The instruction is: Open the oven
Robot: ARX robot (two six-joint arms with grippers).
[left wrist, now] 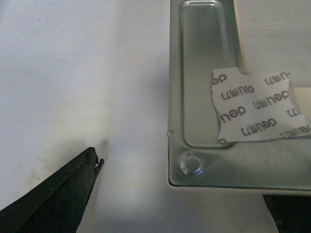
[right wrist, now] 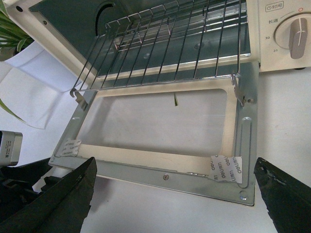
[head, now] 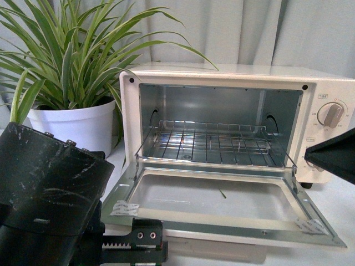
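Note:
The cream-white oven (head: 238,75) stands at centre right in the front view. Its glass door (head: 216,197) is open and lies flat toward me. The wire rack (head: 208,141) sits in the metal interior, and a round knob (head: 333,114) is on the right panel. My left gripper (left wrist: 184,204) is open and empty over the white table, just off the door's corner (left wrist: 194,170). My right gripper (right wrist: 175,194) is open and empty in front of the door's front edge (right wrist: 160,177), with one finger (right wrist: 63,196) to either side. The handle is hidden.
A striped-leaf plant (head: 66,61) in a white pot (head: 77,124) stands left of the oven. My left arm (head: 44,188) fills the bottom left of the front view. Pieces of printed tape (right wrist: 227,167) stick to the door's corners. A curtain hangs behind.

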